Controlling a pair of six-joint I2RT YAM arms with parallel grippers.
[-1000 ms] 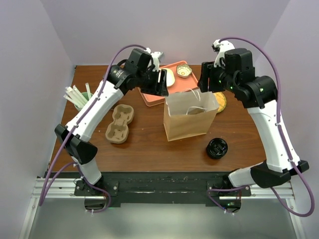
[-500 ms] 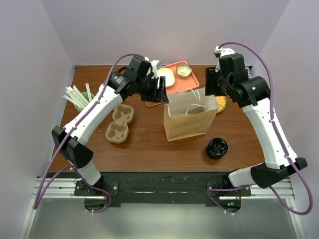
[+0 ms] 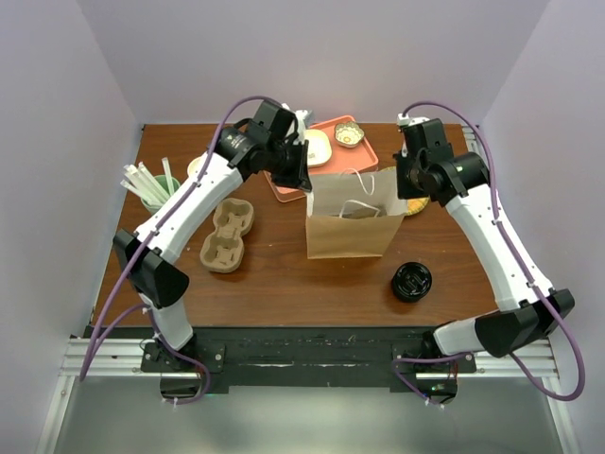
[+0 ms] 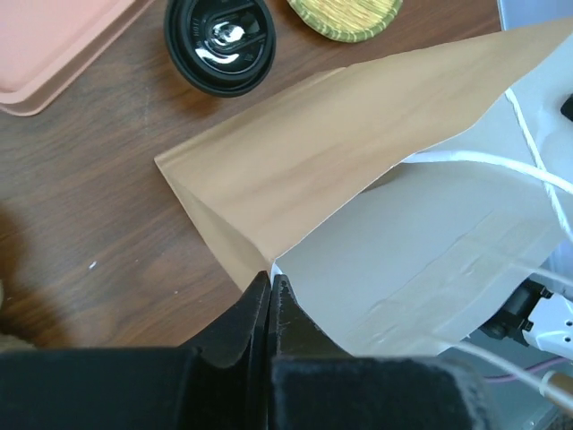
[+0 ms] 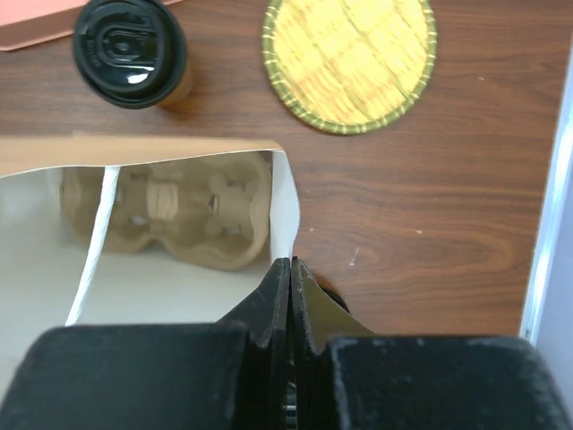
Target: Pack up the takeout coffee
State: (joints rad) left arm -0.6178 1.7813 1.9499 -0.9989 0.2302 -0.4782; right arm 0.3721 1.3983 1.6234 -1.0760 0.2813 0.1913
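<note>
Left hand point(image 4: 270, 279): clenched on the left end of the paper bag's point(image 3: 345, 236) rim, the paper pinched flat between both fingers. Right hand point(image 5: 291, 264): clenched on the right end of the same rim. A second ago both my hands stood open and clear of the bag. The left was above the pink tray point(image 3: 369, 151) and the right was behind the bag's right corner.

Bag: upright on the tabletop point(image 3: 274, 274), mouth up, held between my two hands. Since a second ago it has shifted a little to the left. Its front face now sits nearly square to the near edge instead of skewed, and the mouth is drawn out wide. A cup carrier point(image 5: 166, 219) lies on the bag's floor, seen through the mouth.

Takeout coffee point(image 5: 130, 54): outside the bag, black lid on. It stands upright on the tabletop just behind the bag's far wall, between the corner of the pink tray and the yellow woven coaster point(image 5: 349, 58). The top view does not show it — the bag and my right arm cover that spot.

Unchanged since a second ago: the black round piece point(image 3: 411, 282) in front of the bag to the right, and the second cup carrier point(image 3: 227, 235) left of the bag.
</note>
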